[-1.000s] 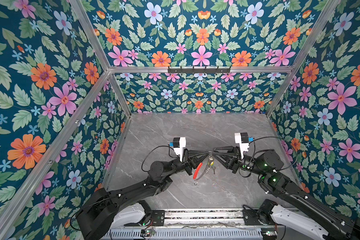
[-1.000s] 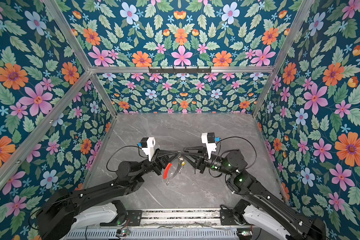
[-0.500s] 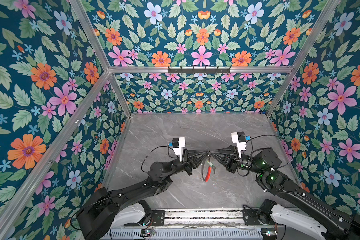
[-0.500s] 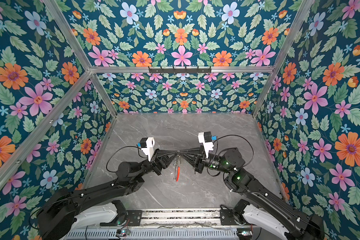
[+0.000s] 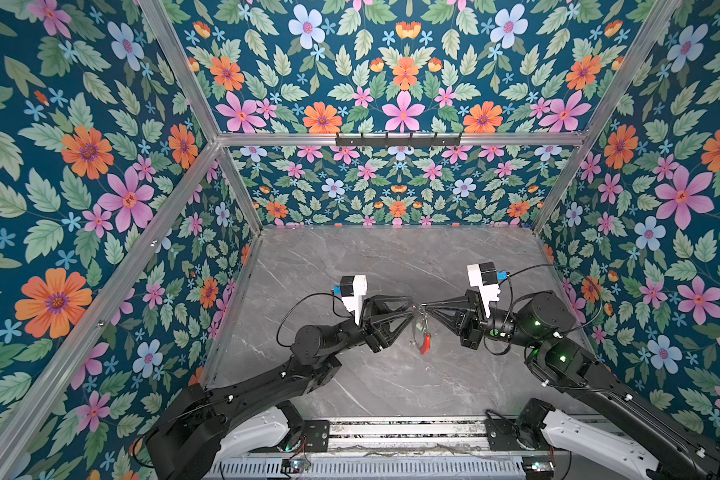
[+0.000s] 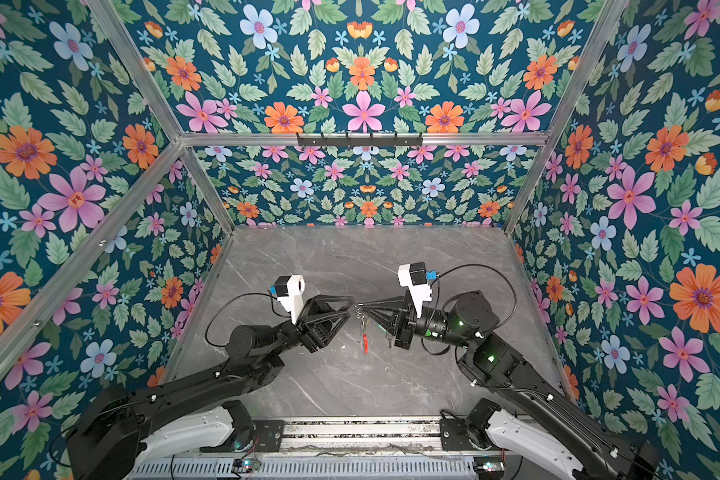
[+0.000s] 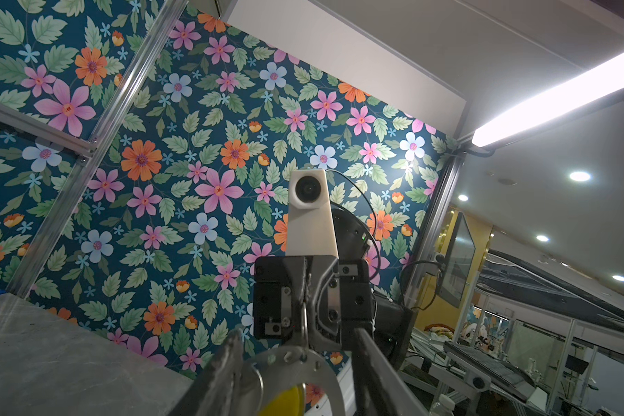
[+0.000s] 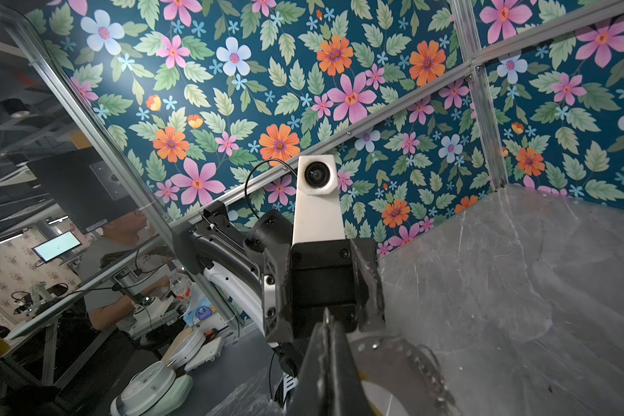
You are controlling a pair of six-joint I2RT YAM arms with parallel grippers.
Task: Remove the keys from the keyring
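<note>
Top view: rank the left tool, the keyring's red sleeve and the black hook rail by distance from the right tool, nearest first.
1. Left tool: almost tip to tip with the right tool, just to its left.
2. Red sleeve: hanging under the right tool, over the table.
3. Black hook rail: far off, on the back frame.

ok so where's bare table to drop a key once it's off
Crowded in the middle: left gripper and right gripper meet at the hanging keyring. Biggest bare patch: the table behind them, up to the back wall. A smaller one lies in front, between the left arm, right arm and front rail.
</note>
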